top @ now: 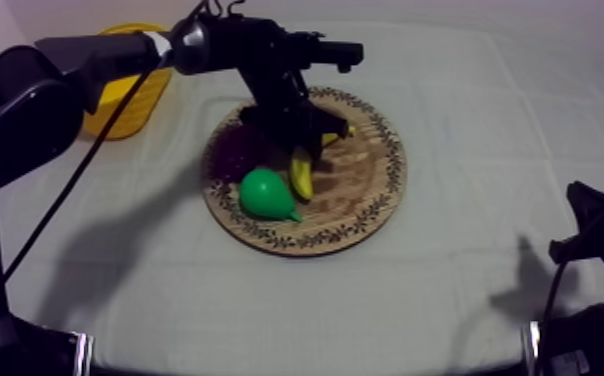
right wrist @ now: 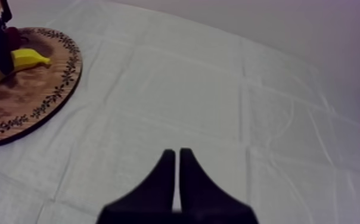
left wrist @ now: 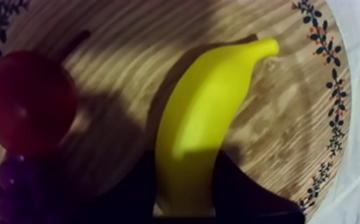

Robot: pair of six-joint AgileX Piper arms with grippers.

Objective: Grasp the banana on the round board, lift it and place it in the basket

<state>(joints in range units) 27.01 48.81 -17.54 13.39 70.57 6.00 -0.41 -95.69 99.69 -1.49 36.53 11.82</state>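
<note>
The yellow banana lies near the middle of the round wooden board, beside the green pear. My left gripper reaches in from the upper left and stands right over it. In the left wrist view its black fingers press against both sides of the banana, so it is shut on the banana's lower end. The banana is still on the wood. The yellow basket stands at the far left. My right gripper is shut on nothing, high over bare cloth.
A small red fruit and dark purple grapes sit on the board's left part, close to the banana. My right arm rests at the table's right edge. The board lies well off from the right gripper.
</note>
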